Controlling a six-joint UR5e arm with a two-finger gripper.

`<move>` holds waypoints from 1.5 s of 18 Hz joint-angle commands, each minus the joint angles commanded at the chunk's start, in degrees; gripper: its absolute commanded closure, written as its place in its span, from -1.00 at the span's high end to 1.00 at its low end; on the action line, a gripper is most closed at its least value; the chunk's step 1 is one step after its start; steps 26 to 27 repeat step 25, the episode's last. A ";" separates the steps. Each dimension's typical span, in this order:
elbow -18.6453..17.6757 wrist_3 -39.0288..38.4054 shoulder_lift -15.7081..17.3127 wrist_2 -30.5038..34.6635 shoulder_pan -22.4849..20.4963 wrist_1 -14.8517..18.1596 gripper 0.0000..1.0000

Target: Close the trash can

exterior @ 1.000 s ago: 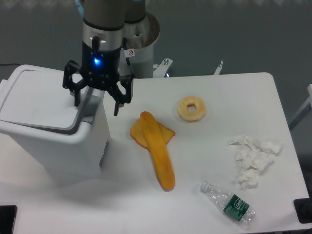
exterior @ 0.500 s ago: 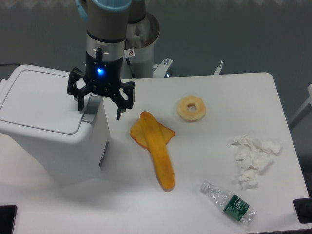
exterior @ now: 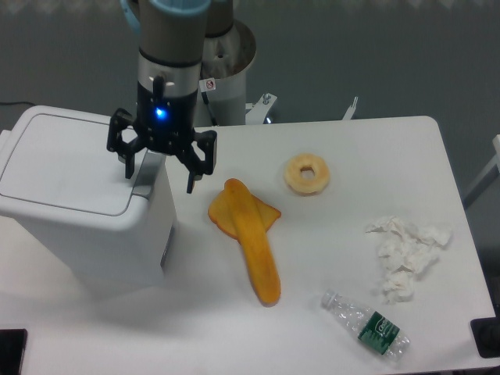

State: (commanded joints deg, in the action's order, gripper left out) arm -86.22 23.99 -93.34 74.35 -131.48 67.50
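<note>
The trash can [exterior: 78, 203] is a big boxy white bin at the left of the table. Its flat lid [exterior: 66, 160] lies down flush on the body, with the grey latch tab [exterior: 148, 173] at its right edge. My gripper [exterior: 158, 178] hangs just above that latch edge with its fingers spread open. One finger is over the lid and the other hangs past the bin's right side. It holds nothing.
An orange peel-like piece [exterior: 248, 234] lies beside the bin. A doughnut-shaped ring [exterior: 306, 173] is farther right. Crumpled white tissue [exterior: 406, 254] and a plastic bottle [exterior: 367, 328] lie at the right front. The arm's base [exterior: 223, 70] stands behind.
The lid has dropped from slightly raised to flat on the bin. My gripper has shifted a little down, then held still.
</note>
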 joint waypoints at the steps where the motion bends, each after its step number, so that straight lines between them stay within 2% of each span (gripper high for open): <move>1: 0.26 0.88 0.17 0.52 -1.40 -0.17 1.00; 3: 0.18 7.53 0.18 2.10 -5.17 -0.18 1.00; 7: 0.09 17.82 -0.61 4.13 -15.37 -0.53 1.00; 9: 0.35 25.11 -2.71 5.44 -20.20 -0.35 1.00; 12: 0.88 36.01 -5.96 10.36 -24.16 -0.09 1.00; 16: 4.22 48.14 -14.31 16.24 -28.39 0.35 1.00; 18: 5.10 52.28 -17.65 16.53 -30.06 0.00 1.00; 22: 12.99 54.67 -26.79 17.92 -31.12 0.96 1.00; 24: 15.46 54.76 -28.65 18.98 -31.03 2.28 1.00; 27: 15.91 54.85 -28.83 18.81 -31.21 2.72 1.00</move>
